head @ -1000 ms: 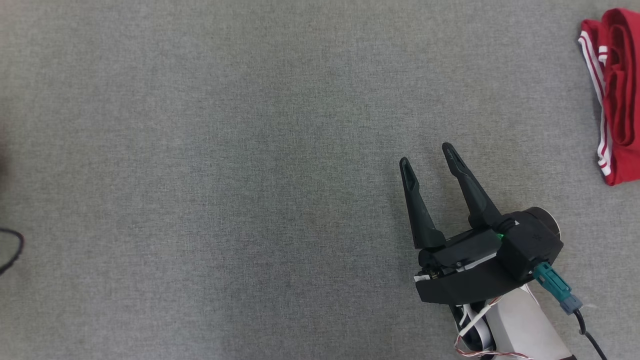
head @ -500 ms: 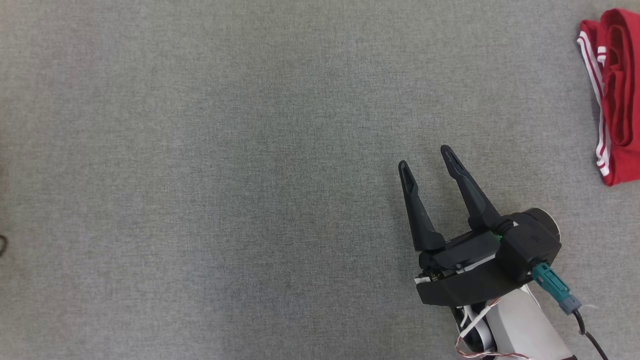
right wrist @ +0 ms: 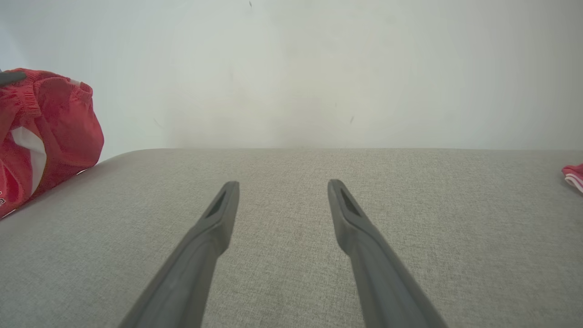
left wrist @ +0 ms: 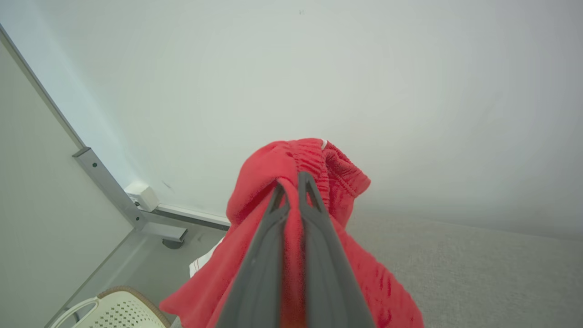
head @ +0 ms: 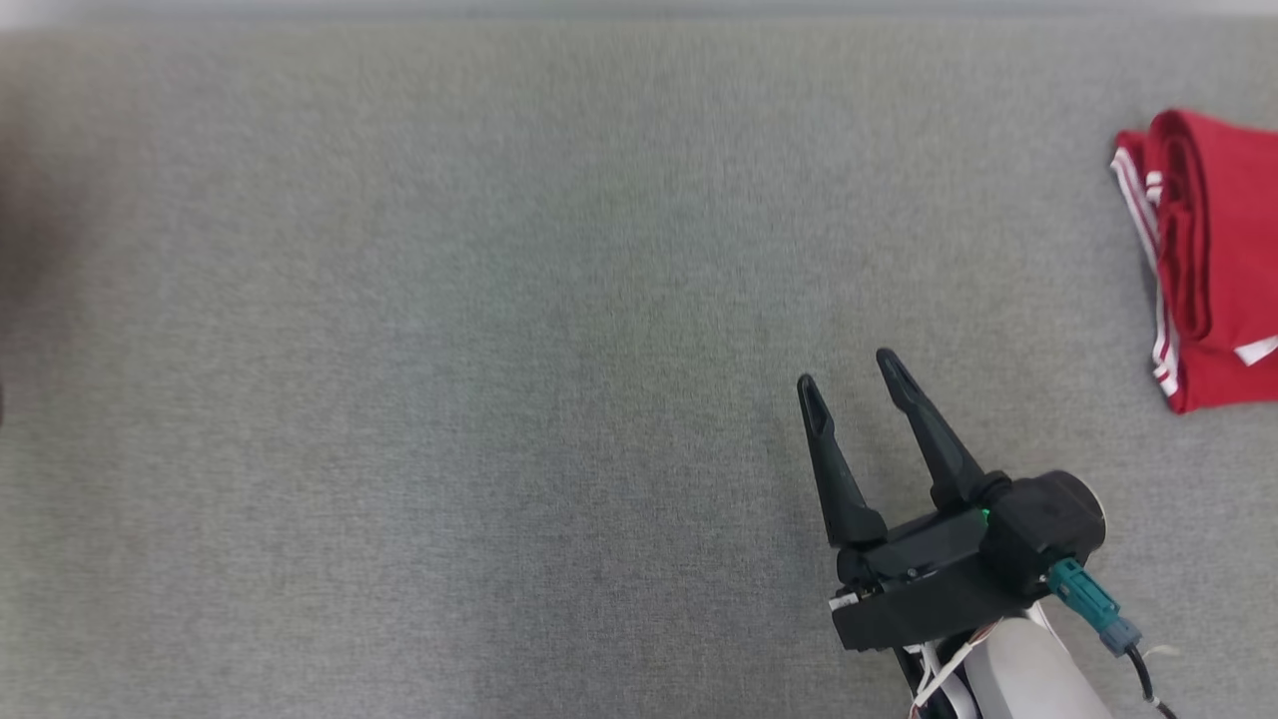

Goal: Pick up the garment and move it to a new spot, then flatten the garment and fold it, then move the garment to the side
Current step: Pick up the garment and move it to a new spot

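A red garment (left wrist: 273,159) with a gathered waistband hangs bunched in the air in the left wrist view. My left gripper (left wrist: 291,180) is shut on it, and cloth drapes down both sides of the fingers. The same garment (right wrist: 59,118) hangs at the left edge of the right wrist view, above the table's left end. My right gripper (head: 847,371) hovers low over the grey table at the lower right of the head view, open, with nothing between its fingers (right wrist: 282,183).
A second red garment (head: 1213,260) with white stripes lies folded at the table's right edge, also seen far right (right wrist: 575,175). The grey cloth table (head: 449,399) ends at a white wall. Below the left arm stand a metal frame post (left wrist: 109,187) and a white perforated basket (left wrist: 114,310).
The head camera has tilted, so the whole picture slid down and the table's far edge came in. The right gripper stayed open in place. My left gripper has shut.
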Tool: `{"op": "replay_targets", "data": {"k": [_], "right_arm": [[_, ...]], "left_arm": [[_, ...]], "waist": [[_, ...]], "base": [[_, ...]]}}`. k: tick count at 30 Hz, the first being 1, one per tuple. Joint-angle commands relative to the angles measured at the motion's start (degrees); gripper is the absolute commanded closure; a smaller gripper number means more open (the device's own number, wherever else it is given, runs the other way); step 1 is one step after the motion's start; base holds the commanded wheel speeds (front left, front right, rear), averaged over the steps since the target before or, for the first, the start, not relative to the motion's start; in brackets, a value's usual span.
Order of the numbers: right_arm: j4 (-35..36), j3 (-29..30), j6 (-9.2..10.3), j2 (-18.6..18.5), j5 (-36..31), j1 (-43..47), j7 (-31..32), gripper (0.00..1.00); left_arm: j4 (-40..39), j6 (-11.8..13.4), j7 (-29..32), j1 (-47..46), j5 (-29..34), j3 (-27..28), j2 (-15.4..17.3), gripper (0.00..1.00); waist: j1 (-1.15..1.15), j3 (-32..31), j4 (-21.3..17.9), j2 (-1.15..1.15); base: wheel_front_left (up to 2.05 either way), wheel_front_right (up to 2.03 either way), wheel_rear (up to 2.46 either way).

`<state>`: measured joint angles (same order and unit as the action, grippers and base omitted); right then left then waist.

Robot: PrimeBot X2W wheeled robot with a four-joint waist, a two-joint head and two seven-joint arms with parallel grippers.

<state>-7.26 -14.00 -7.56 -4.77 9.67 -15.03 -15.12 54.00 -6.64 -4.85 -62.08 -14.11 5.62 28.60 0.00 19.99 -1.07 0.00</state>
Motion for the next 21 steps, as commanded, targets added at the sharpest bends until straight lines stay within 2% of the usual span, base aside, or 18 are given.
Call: {"op": "replay_targets", "data": {"k": [1,7,12,21], "right_arm": [[-0.2,0.1,0.13,0.2,0.2,0.7,0.0,0.0],[-0.6,1.3,0.12,0.8,0.4,2.7,0.0,0.0],[-0.9,2.7,0.13,1.4,0.5,4.4,0.0,0.0],[-1.5,3.8,0.12,1.9,1.9,4.8,0.0,0.0]], "left_arm": [[-1.1,-0.4,-0.7,-1.2,0.0,-0.5,-0.7,1.0],[-7.8,-0.8,-0.7,-3.6,-1.1,-4.3,-4.5,1.0],[-15.9,-0.8,1.8,-3.7,-2.4,-7.6,-8.8,1.0],[-28.2,-0.5,7.7,-2.8,-3.6,-13.9,-17.4,1.0]], "waist": [[0.0,-3.3,0.8,0.0],[0.0,-6.6,0.5,0.0],[0.0,-8.6,-1.0,0.0],[0.0,-10.0,-7.3,0.0]], "base": [[0.0,0.0,0.0],[0.0,0.0,0.0],[0.0,0.0,0.0],[0.0,0.0,0.0]]}}
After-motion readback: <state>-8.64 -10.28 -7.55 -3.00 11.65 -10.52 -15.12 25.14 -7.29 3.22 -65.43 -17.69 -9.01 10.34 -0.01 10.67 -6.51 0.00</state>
